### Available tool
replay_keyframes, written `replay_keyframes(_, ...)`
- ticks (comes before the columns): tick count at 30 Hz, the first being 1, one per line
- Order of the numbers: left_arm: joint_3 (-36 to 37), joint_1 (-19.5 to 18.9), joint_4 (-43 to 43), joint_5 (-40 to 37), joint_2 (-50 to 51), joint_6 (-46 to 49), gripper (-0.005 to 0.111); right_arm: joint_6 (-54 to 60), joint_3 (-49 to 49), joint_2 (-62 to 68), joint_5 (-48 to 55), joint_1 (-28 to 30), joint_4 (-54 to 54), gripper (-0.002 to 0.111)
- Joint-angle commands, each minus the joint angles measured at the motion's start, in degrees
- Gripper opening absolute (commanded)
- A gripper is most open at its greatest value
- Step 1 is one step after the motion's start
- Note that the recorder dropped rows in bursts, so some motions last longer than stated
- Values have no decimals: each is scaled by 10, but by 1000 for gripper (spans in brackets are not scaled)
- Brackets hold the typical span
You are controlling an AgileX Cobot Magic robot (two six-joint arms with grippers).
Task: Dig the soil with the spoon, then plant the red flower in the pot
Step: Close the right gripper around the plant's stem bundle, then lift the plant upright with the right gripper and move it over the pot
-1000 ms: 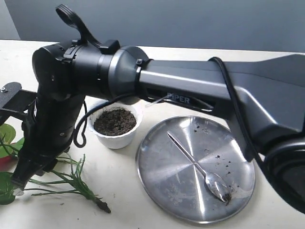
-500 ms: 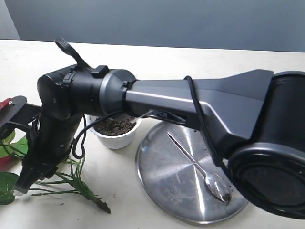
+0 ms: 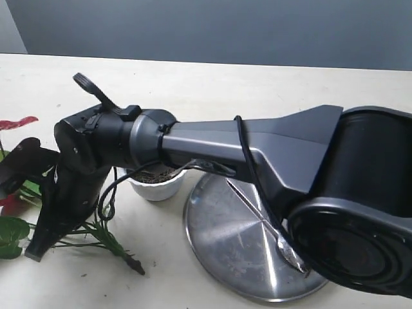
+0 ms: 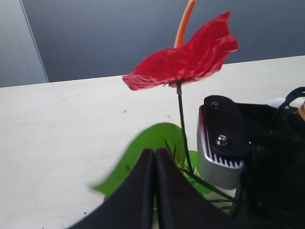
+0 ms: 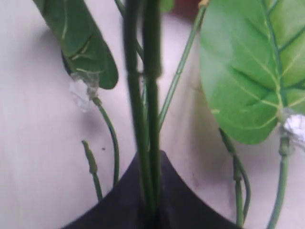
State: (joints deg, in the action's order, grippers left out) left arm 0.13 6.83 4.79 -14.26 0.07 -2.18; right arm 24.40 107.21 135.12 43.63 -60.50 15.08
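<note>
The red flower is partly raised: one red bloom (image 3: 16,122) shows at the far left, its dark root end (image 3: 135,265) still lies on the table. In the left wrist view that bloom (image 4: 186,59) stands up with its orange spike. My right gripper (image 3: 35,251) reaches across to the left and is shut on the green stems (image 5: 143,95), which run between its fingertips (image 5: 148,157). My left gripper (image 3: 38,158) (image 4: 155,151) is shut beside the leaves, with nothing clearly held. The white pot (image 3: 154,188) holds dark soil (image 3: 151,175). The spoon (image 3: 254,211) lies on the plate.
The large round steel plate (image 3: 219,251) sits right of the pot, with soil crumbs on it. The right arm's bulky body (image 3: 257,148) crosses over the pot and plate and hides part of both. Broad green leaves (image 3: 11,228) lie at the left edge.
The right arm has swung lower and tilted, closing on the stems. The red bloom has risen from the table at the left. The left gripper has stayed still.
</note>
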Motion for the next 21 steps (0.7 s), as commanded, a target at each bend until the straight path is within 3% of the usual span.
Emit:
replay_keyframes(1, -1, 3, 0, 5, -1, -2, 1, 0, 7, -34, -45, 11, 36, 0)
replay_keyframes(13, -1, 3, 0, 5, -1, -2, 1, 0, -23, -162, -205, 124, 155, 0)
replay_keyframes(18, -1, 3, 0, 5, -1, -2, 1, 8, -152, -247, -304, 176, 157, 0)
replay_keyframes(21, -1, 3, 0, 5, -1, -2, 1, 15, -273, -306, -458, 185, 157, 0)
